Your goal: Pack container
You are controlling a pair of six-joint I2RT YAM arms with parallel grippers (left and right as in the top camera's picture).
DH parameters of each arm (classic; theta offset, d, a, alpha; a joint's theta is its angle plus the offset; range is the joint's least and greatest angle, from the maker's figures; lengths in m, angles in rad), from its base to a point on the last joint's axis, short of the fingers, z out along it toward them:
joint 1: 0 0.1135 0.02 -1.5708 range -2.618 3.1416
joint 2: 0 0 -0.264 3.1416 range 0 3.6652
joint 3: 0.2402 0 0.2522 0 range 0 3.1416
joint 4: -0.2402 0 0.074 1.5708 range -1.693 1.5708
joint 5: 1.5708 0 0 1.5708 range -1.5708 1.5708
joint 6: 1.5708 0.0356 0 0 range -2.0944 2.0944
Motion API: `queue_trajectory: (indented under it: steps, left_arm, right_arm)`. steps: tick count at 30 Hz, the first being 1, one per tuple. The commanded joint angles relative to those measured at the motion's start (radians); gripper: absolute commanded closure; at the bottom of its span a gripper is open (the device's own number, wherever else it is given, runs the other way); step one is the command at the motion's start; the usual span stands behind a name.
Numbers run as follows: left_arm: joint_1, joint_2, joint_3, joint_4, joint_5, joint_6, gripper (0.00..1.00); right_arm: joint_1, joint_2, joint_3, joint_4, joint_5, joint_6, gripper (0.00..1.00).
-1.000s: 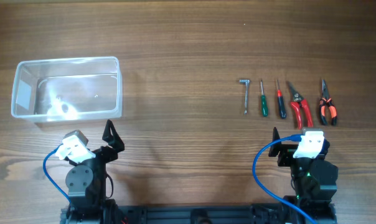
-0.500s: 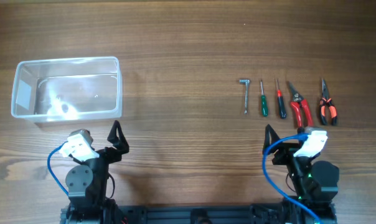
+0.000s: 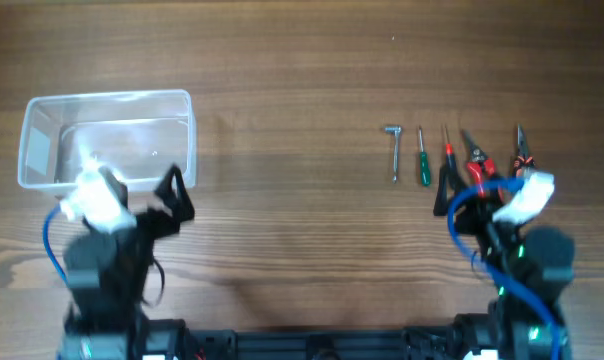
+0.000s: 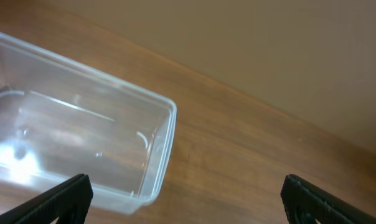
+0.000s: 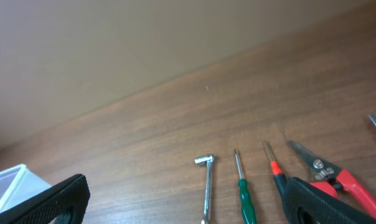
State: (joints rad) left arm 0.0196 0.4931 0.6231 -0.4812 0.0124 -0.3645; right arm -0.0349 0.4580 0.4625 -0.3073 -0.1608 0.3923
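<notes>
Wooden table [image 3: 282,240] with clear container [image 3: 112,97]

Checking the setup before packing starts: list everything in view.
container: one, clear, empty, table's left
wrench: one, silver, leftmost in the tool row at right
green screwdriver: one, beside the wrench
red screwdriver: one, next along, partly hidden
snips: one, red handles, partly hidden
pliers: one, orange-black, rightmost
table: one, brown wood
left gripper: one, black, open, near the container
right gripper: one, black, open, at the tools
</notes>
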Motion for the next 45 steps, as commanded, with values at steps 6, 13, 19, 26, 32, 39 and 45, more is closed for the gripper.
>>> queue_trajectory:
  steps: [6, 13, 19, 26, 32, 39, 45]
  left_arm:
    - [-0.002, 0.661, 0.637, -0.226, 0.042, 0.079, 0.0]
    - [-0.002, 0.912, 0.941, -0.41, 0.058, 0.109, 0.0]
    - [-0.002, 0.95, 0.94, -0.445, 0.098, 0.095, 0.0]
    - [-0.011, 1.067, 0.94, -0.554, 0.084, 0.24, 0.11]
    - [-0.04, 1.259, 0.94, -0.65, 0.031, 0.336, 0.07]
    - [-0.051, 1.433, 0.94, -0.601, 0.027, 0.365, 0.12]
    - [-0.05, 1.555, 0.94, -0.592, 0.027, 0.365, 0.19]
  right_arm:
    - [-0.064, 0.609, 0.547, -0.209, -0.167, -0.109, 0.0]
    - [-0.159, 0.943, 0.831, -0.454, -0.426, -0.204, 0.0]
    - [-0.229, 1.06, 0.833, -0.502, -0.422, -0.206, 0.0]
    - [-0.257, 1.094, 0.833, -0.525, -0.298, -0.207, 0.0]
    - [-0.257, 1.094, 0.833, -0.536, -0.249, -0.209, 0.0]
    - [-0.257, 1.094, 0.833, -0.547, -0.249, -0.209, 0.0]
    - [-0.257, 1.094, 0.833, -0.573, -0.214, -0.209, 0.0]
